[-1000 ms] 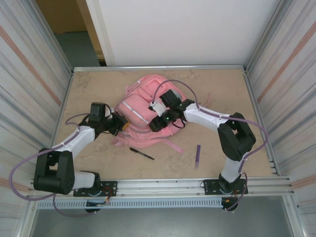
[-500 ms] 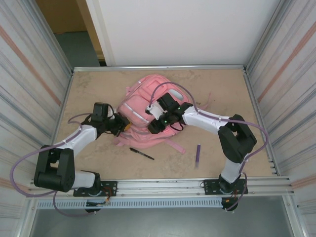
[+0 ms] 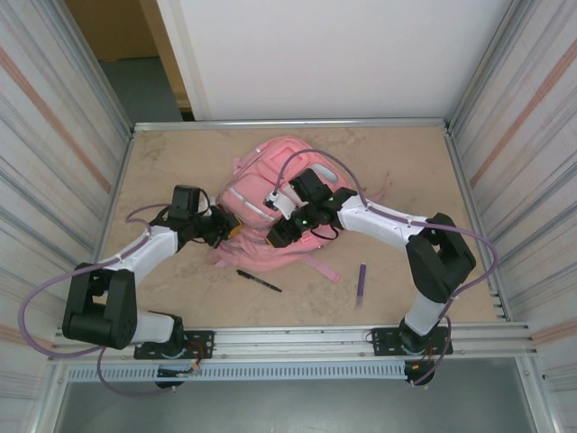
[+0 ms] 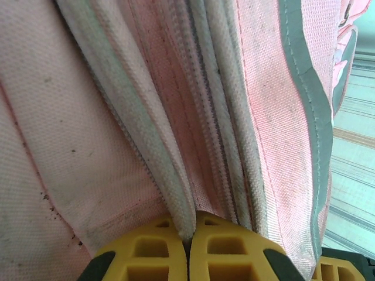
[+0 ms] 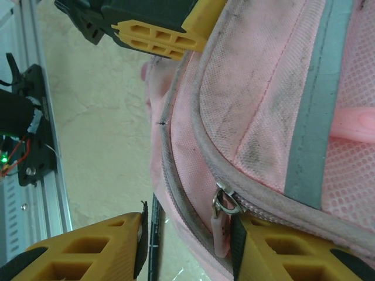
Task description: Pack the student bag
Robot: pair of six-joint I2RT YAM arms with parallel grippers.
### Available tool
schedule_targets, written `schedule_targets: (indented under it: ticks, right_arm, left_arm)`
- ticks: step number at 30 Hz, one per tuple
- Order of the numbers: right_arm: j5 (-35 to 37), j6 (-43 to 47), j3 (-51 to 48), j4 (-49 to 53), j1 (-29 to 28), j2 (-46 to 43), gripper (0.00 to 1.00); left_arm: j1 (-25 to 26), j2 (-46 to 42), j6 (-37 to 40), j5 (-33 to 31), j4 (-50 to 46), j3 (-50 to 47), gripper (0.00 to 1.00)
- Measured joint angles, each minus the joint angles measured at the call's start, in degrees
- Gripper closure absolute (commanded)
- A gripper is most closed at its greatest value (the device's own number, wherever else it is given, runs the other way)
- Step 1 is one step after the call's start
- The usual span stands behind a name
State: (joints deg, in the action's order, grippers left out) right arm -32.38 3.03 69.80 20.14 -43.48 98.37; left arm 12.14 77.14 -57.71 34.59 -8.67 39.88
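The student bag lies centred on the bench, seemingly unopened. The left tool pinches its fabric. The right tool gapes beside the zipper pull. A black pen and a purple pen lie unpacked.

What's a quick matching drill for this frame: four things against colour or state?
Things:
1. student bag
2. left gripper
3. right gripper
4. pen nearest the bag

Colour or state:
A. jaws apart, next to the zip pull
B. black, lying on the table
C. pink, in the middle of the table
D. shut on a fold of the bag's fabric

Pairs: 1-C, 2-D, 3-A, 4-B
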Motion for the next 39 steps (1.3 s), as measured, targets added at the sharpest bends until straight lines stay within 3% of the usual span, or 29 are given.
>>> schedule_targets:
  ticks: [3, 10, 15, 21, 25, 30, 33, 39]
  right_arm:
    - [1.73, -1.03, -0.24, -0.72, -0.31, -0.04, 0.67]
    - [9.90, -5.31, -0.57, -1.75, -2.25, -0.04, 1.00]
    - [11.61, -16.48, 7.85, 7.50, -3.08, 1.46, 1.00]
    - [7.28, -32.50, 10.47, 9.51, -3.15, 5.27, 0.95]
    - [6.25, -38.64, 10.47, 9.97, -3.04, 7.80, 0.88]
    - [6.97, -40.48, 10.38, 9.75, -2.36, 7.61, 0.75]
    - [6.86, -39.89, 8.63, 8.17, -2.12, 5.64, 0.63]
    - [7.69, -35.45, 6.16, 9.44, 0.48, -2.71, 0.54]
  left_arm:
    - [0.00, 0.13, 0.00, 0.11, 0.02, 0.00, 1.00]
    - [0.04, 0.20, -0.04, -0.07, 0.09, -0.02, 1.00]
    - [2.14, -0.81, -2.51, -1.92, 3.17, -1.55, 1.00]
    - [6.99, -0.72, -6.08, -6.56, 7.26, -1.81, 0.98]
    - [10.91, 1.46, -8.31, -12.26, 10.67, -2.64, 0.83]
    - [12.35, 4.63, -7.98, -9.70, 13.14, -2.27, 0.67]
    - [12.35, 4.81, -6.34, -7.50, 11.41, -0.87, 0.65]
    - [12.33, 2.91, -0.90, -4.26, 4.83, 1.60, 0.62]
